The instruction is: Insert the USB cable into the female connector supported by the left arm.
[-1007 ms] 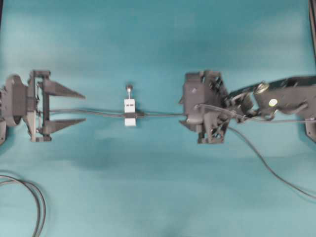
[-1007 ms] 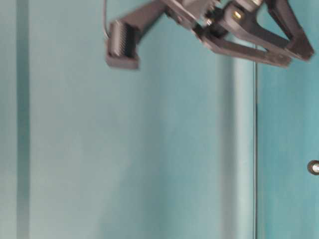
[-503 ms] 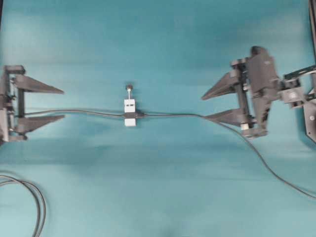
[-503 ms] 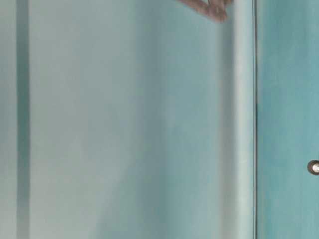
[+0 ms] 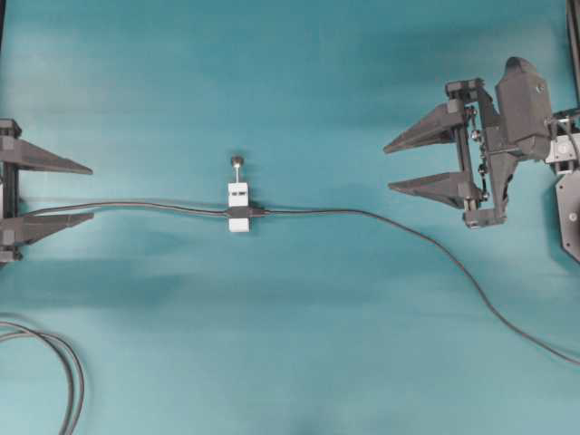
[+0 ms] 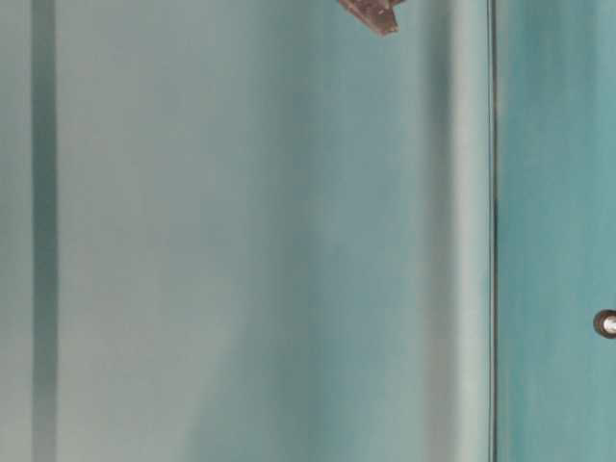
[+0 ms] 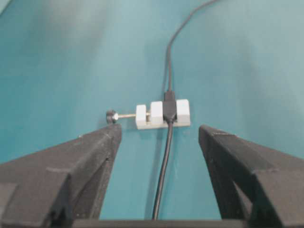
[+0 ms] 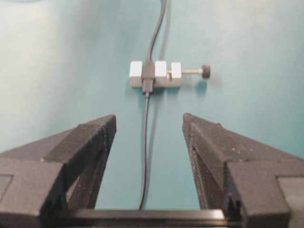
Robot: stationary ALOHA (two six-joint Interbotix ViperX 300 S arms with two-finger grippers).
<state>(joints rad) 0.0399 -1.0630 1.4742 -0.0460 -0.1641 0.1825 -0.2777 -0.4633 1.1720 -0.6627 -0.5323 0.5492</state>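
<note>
The female connector (image 5: 238, 207), a white block with a black band and a pin with a dark knob, lies on the teal table mid-left, with nothing holding it. The USB cable (image 5: 408, 231) runs from its right side toward the lower right. Its end sits at the black band, and the metal plug is hidden. The left arm's gripper (image 5: 91, 192) is open at the left edge, well clear of the connector (image 7: 161, 114). My right gripper (image 5: 388, 169) is open at the far right, above the cable (image 8: 145, 152). Both wrist views show open jaws (image 7: 160, 130) (image 8: 148, 117) with nothing between them.
The connector's own dark cable (image 5: 136, 205) runs left between the left fingers. A thicker doubled cable loop (image 5: 68, 372) lies at the lower left. The right arm's base (image 5: 569, 208) stands at the right edge. In the table-level view only a dark arm tip (image 6: 371, 12) shows.
Both arms have drawn back outward. The right gripper left the cable beside the connector and swung to the far right, and the left gripper slid to the left edge. Connector and cables stayed put.
</note>
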